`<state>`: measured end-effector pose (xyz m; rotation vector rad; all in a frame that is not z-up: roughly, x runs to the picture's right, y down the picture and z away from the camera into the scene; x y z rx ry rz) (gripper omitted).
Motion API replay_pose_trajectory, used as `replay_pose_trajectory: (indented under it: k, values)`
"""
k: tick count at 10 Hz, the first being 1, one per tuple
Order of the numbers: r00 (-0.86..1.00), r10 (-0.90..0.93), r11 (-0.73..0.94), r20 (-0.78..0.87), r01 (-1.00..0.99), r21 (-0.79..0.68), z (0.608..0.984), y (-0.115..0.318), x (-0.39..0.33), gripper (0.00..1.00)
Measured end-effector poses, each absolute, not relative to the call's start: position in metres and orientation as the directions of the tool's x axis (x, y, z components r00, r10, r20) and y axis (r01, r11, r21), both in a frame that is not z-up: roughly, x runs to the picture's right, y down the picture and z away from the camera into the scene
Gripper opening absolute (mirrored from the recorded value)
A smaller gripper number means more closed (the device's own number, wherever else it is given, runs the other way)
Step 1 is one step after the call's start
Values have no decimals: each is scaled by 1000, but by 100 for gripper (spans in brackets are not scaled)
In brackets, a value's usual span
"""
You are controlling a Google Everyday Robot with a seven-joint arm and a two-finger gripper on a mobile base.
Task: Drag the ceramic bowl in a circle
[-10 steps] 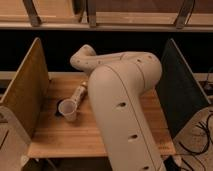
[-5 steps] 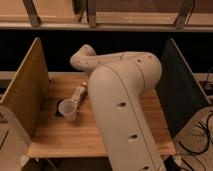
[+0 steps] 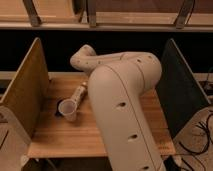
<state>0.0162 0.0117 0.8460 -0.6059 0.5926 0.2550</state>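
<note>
**Zero movement in the last second: claw parked above the bench, circle not yet under way**

Nothing you need to track has shifted. Against the two earlier views, the plastic cup (image 3: pixel 68 108) sits on the same spot on the left part of the bench (image 3: pixel 60 138), a little in from the wooden side panel (image 3: pixel 24 92) and well apart from the dark panel (image 3: pixel 181 90) on the right. The arm (image 3: pixel 125 102) holds the same pose too. Its bulky upper link fills the near right of the view, the elbow folds at the far side of the bench, and the slim forearm runs leftward from there.

The claw (image 3: pixel 74 101) is hidden behind the arm, held above the bench and clear of the cup. Its jaws are spread wide, released rather than clenched. Neither finger is dipped inside the cup; both stand outside it.

For the task, read this as a pause before contact. The approach is not finished, and the drag itself has no visible progress, since the cup has traced no part of a circle. Expect the drag to need a finger hooked over the rim or pressed against the wall. A tall, light cup like this one may tip if pushed high, so watch the wooden panel side, where room for the loop is tightest.
</note>
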Motion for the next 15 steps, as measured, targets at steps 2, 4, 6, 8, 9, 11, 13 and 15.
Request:
replay_pose_trajectory:
  k: [2,4,6,8,9,11,13,15]
  values:
    - [805,55,798,-591,-391,-459,846,12,16,80]
    - [805,55,798,-591,-391,-459,846,12,16,80]
    - [805,55,798,-590,-391,-459,846,12,16,80]
    - [805,55,798,-590,-391,-459,846,12,16,80]
    - [806,56,799,-589,-390,-458,846,11,16,80]
    - [830,72,814,-554,-370,-448,846,3,8,80]
    - [907,112,856,-405,-295,-424,845,-25,-21,80]
    - [953,180,870,-244,-270,-412,845,-44,-44,80]
